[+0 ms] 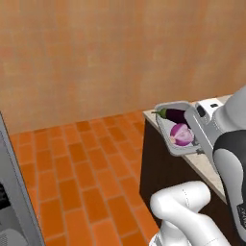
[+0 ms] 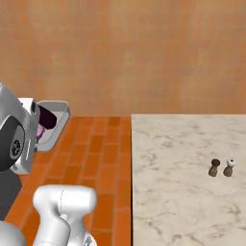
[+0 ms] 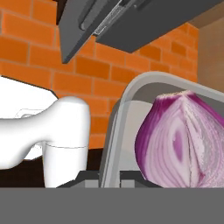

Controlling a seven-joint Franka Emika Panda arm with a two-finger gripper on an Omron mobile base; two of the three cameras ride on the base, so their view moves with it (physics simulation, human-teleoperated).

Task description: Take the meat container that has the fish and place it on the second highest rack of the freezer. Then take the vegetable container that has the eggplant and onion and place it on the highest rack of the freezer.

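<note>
Over an orange tiled floor (image 1: 81, 178) before a tan wall (image 1: 96, 53), a grey tray (image 1: 178, 150) with eggplant (image 1: 174, 114) and onion (image 1: 181, 135) is gripped by the clenched gripper (image 3: 111, 177), at three o'clock above a marble counter (image 2: 182, 158).

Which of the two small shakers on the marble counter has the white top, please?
The right-hand shaker has the white top; the shaker beside it on the left is dark brown all over. Both stand upright on the marble counter.
</note>
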